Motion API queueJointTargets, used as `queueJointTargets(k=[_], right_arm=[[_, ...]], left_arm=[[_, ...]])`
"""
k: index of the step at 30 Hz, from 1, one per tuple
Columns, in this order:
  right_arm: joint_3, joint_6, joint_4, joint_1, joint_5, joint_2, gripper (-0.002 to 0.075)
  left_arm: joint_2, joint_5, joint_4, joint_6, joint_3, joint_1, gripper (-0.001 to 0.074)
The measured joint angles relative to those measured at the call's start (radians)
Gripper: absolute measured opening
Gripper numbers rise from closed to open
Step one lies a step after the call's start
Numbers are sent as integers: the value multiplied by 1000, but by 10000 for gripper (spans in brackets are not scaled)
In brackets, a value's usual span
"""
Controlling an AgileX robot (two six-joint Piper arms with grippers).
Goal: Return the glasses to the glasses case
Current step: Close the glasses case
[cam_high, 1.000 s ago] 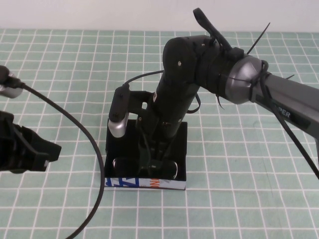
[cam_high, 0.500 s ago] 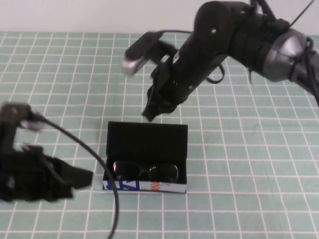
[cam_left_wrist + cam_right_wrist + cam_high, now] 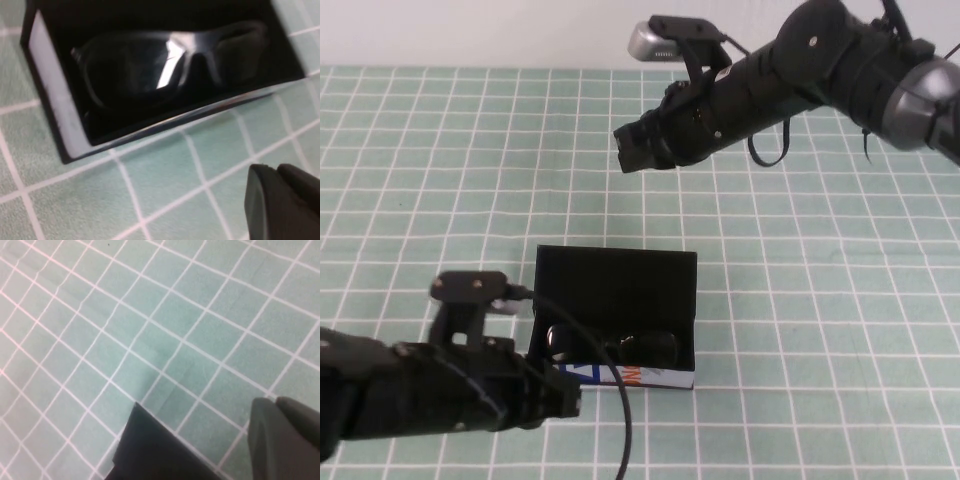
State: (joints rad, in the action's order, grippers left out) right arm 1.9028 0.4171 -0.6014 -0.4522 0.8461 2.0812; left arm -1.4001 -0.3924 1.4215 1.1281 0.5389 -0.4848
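Observation:
The black glasses (image 3: 612, 346) lie inside the open black glasses case (image 3: 615, 275), whose flap lid stands up behind them. The case's white front panel (image 3: 640, 376) carries blue and orange marks. My left gripper (image 3: 570, 403) is shut and empty, low over the mat at the case's front left corner. In the left wrist view the glasses (image 3: 165, 65) fill the case (image 3: 55, 100), and the left gripper (image 3: 277, 172) sits apart from it. My right gripper (image 3: 625, 150) is shut and empty, raised well behind the case. The right wrist view shows the right gripper (image 3: 275, 402) and a corner of the case (image 3: 155, 450).
A green mat with a white grid (image 3: 820, 320) covers the table. The left arm's black cable (image 3: 615, 420) loops over the case's front left part. A white wall runs along the back edge.
My right gripper has lifted out of the case and swung up to the back, leaving the glasses in the case. My left arm has moved right, up to the case's front left corner.

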Motion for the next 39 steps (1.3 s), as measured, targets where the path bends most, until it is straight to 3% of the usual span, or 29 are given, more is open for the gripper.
queueJointTargets(k=[9, 28, 39], right_arm=[[0, 71, -12, 4, 19, 79, -11], [0, 122, 10, 6, 304, 137, -11], [2, 190, -178, 6, 362, 137, -11]], left_arm=[[-195, -24, 275, 262, 2, -6, -2], [-220, -15, 295, 329, 4, -8, -2], [-220, 26, 297, 338, 4, -8, -2]])
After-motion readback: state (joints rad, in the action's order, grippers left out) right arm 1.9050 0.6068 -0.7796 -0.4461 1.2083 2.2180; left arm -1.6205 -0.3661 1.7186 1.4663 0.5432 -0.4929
